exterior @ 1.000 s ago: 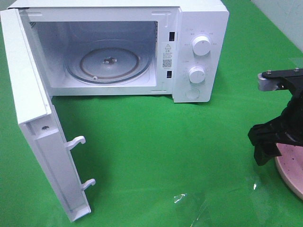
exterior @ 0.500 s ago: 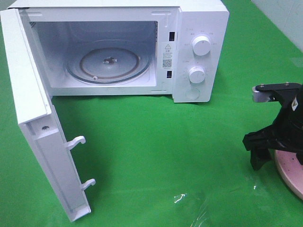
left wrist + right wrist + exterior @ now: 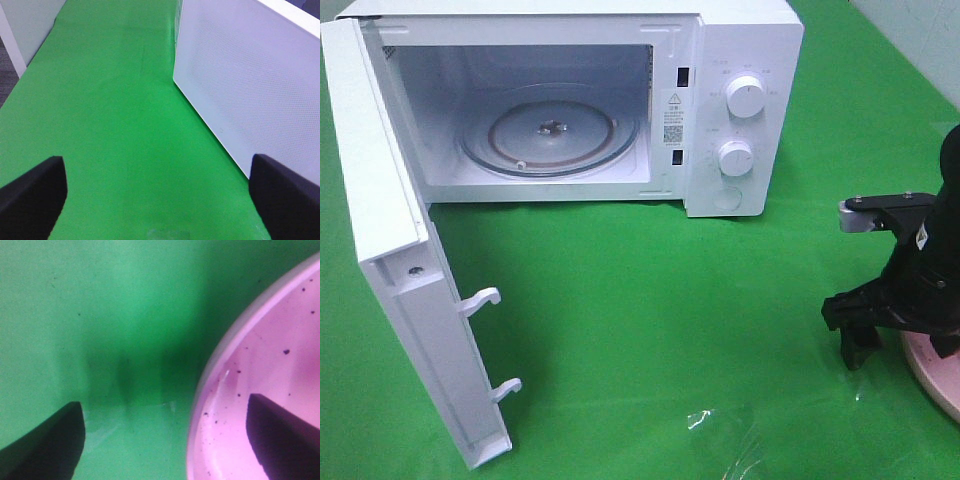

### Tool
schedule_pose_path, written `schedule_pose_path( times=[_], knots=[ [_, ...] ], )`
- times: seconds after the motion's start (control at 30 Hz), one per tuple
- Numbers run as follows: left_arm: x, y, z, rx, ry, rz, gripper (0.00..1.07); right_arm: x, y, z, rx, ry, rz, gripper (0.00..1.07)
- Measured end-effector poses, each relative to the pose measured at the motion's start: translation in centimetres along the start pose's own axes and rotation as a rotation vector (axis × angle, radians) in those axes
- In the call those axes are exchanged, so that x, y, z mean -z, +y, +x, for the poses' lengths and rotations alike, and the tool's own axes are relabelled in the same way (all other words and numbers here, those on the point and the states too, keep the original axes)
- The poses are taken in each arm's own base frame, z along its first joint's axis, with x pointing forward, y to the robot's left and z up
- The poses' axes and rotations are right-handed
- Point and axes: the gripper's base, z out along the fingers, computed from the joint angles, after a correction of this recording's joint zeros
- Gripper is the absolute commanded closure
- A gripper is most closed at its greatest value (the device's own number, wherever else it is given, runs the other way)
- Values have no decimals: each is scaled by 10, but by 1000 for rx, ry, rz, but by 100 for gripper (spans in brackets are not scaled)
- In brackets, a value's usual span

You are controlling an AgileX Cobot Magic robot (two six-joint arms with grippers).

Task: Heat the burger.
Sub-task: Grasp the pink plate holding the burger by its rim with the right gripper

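The burger is out of view in every frame. My right gripper (image 3: 900, 345) hangs low at the right edge of the table, open, over the left rim of a pink speckled plate (image 3: 935, 378). In the right wrist view the gripper (image 3: 165, 440) straddles the plate's rim (image 3: 220, 365): one fingertip (image 3: 50, 445) is over green cloth, the other (image 3: 280, 435) over the plate. Only the rim lies between them. My left gripper (image 3: 155, 200) is open and empty above the cloth, beside the outer face of the microwave door (image 3: 250, 75).
A white microwave (image 3: 740, 100) stands at the back, its door (image 3: 390, 250) swung wide open to the left with two latch hooks (image 3: 485, 300). The glass turntable (image 3: 550, 135) inside is bare. Green cloth (image 3: 650, 300) covers the table.
My right arm has come down and shifted left, bringing its open fingers lower over the plate's rim. The microwave and door have not moved.
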Motion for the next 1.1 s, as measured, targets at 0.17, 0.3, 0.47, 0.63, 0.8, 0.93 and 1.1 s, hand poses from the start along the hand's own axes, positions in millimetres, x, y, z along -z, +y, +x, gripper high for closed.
schedule_pose_path(
  times=[0.17, 0.3, 0.47, 0.63, 0.8, 0.93, 1.1],
  knots=[
    [0, 0, 0, 0, 0, 0, 16, 0, 0, -1, 1, -8, 1, 40],
    [0, 0, 0, 0, 0, 0, 16, 0, 0, -1, 0, -8, 3, 39],
    [0, 0, 0, 0, 0, 0, 16, -2, -1, -1, 5, -3, 9, 39],
    [0, 0, 0, 0, 0, 0, 16, -12, 0, 0, 2, 36, 19, 44],
    [0, 0, 0, 0, 0, 0, 16, -12, -1, -1, 0, 36, 25, 61],
    [0, 0, 0, 0, 0, 0, 16, -12, -3, -1, -8, 28, 47, 91],
    [0, 0, 0, 0, 0, 0, 16, -13, -3, -1, -2, 25, 54, 100]
  ],
)
